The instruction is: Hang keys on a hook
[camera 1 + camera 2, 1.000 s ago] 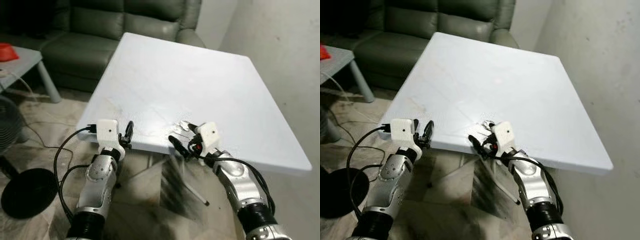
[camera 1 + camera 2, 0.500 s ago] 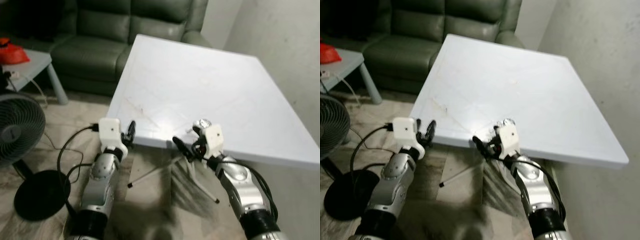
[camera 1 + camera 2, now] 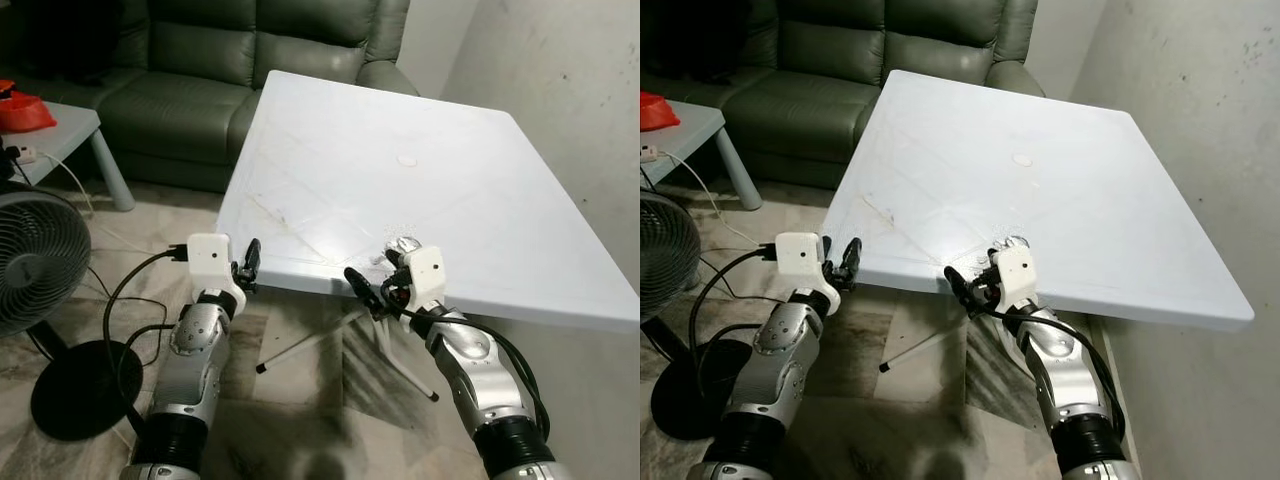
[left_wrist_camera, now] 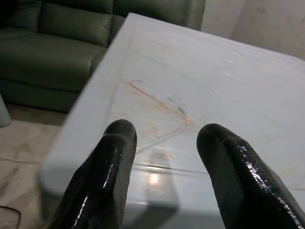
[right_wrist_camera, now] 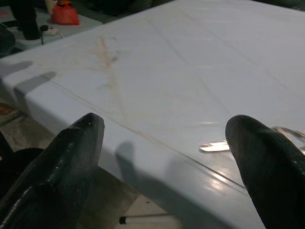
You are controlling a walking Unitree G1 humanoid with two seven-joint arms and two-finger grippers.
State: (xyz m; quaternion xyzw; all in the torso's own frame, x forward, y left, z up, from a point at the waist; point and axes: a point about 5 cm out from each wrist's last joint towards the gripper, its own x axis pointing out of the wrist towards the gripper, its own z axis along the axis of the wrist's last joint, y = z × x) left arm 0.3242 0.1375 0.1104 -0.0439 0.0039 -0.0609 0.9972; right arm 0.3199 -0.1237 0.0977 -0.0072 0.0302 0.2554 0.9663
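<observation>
- Left eye view: a white square table stands beside a pale wall, its far edge toward a dark green sofa.
- Keys: a small silvery cluster lying on the table top just inside the near edge, roughly midway along it; in the right wrist view a bright metal sliver and a ring-like glint lie beside one finger.
- Right gripper: held at the near edge of the table, just beside the keys. Its two black fingers are spread wide apart with nothing between them; whether a finger touches the keys cannot be told.
- Left gripper: raised at the near left corner of the table, level with the edge. In the left wrist view its fingers stand apart, released, grasping nothing, with the scuffed table top beyond them.
- Table surface: faint reddish-brown scratch lines run across it, and a small round mark sits near the middle.
- Surroundings: a black floor fan with round base stands on the floor at the left; a grey side table carrying a red object lies before the sofa; black cables trail from the left wrist.
</observation>
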